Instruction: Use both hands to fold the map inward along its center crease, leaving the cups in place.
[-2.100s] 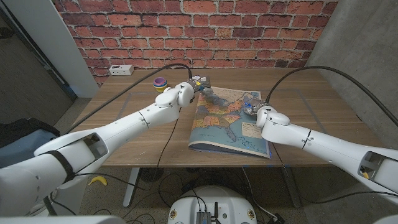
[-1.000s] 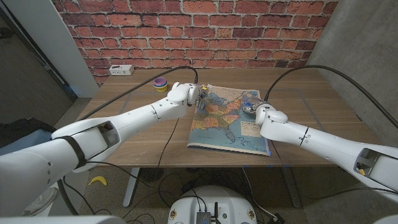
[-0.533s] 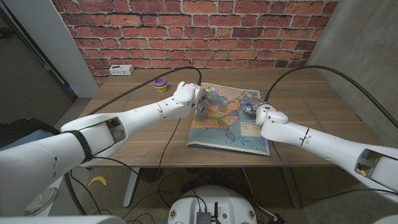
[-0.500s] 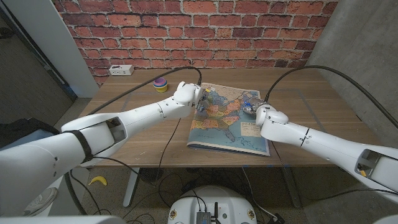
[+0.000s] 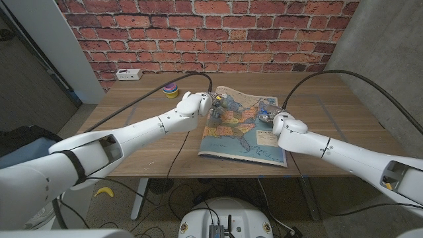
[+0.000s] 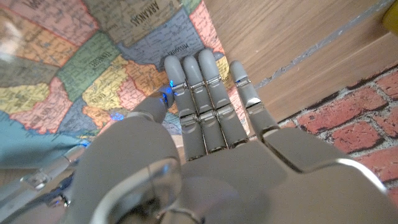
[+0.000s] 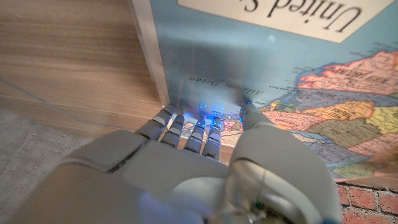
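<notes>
- Left hand (image 5: 192, 104) has slid back to the map's (image 5: 241, 132) left edge, fingers flat on it, gripping nothing.
- Right hand (image 5: 285, 123) lies open on right edge, gripping nothing.
- Map already folded in half; cups (image 5: 171, 89) untouched.

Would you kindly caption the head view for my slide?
Left robot hand and right robot hand at opposite edges of the map.

Soft, even room light is falling over the table (image 5: 152, 142), leaving only faint shadows under the arms. The head view is looking sharp in the middle and bending slightly at the edges. Up close, the left hand (image 6: 205, 155) and right hand (image 7: 186, 168) are blurring, blue glints are glowing by their fingers, and the map (image 7: 261, 74) is catching pale glare.
</notes>
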